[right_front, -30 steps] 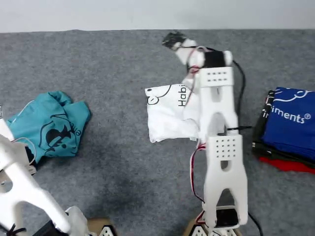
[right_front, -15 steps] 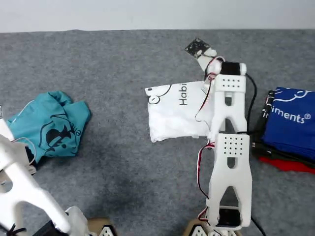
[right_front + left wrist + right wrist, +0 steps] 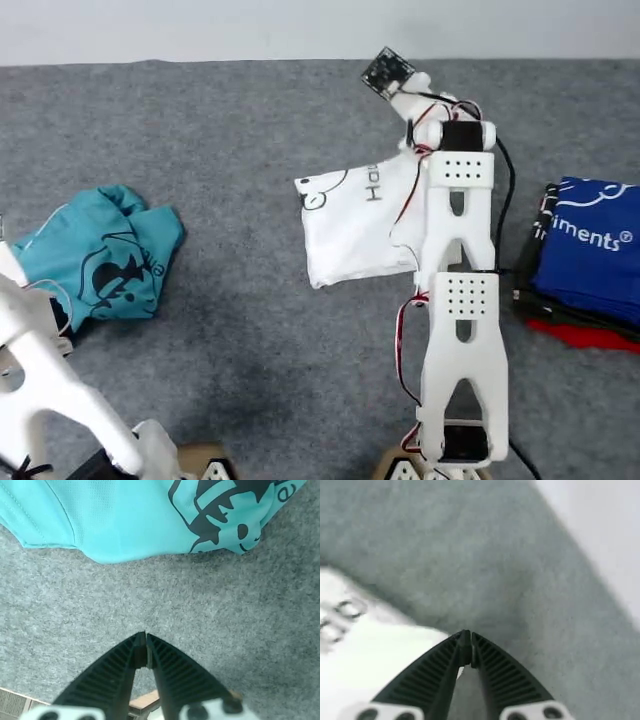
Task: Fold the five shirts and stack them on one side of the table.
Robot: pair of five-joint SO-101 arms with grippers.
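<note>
Left gripper (image 3: 146,637): ribbed black jaws pressed together on nothing, over bare felt near the teal shirt.
Teal shirt (image 3: 100,255): crumpled smooth knit with dark print, table's left.
Table (image 3: 220,160): nubbly grey felt.
White shirt (image 3: 350,235): folded rough rectangle at centre, far corner raised.
Right gripper (image 3: 466,636): clamped on that corner's cloth.
Stack (image 3: 585,260): folded blue shirt on black and red ones, right edge.

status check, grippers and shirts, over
Left gripper shut, empty, beside crumpled teal shirt. Right gripper shut on white shirt, at its far edge. Folded stack, blue shirt on top, at table's right side.
</note>
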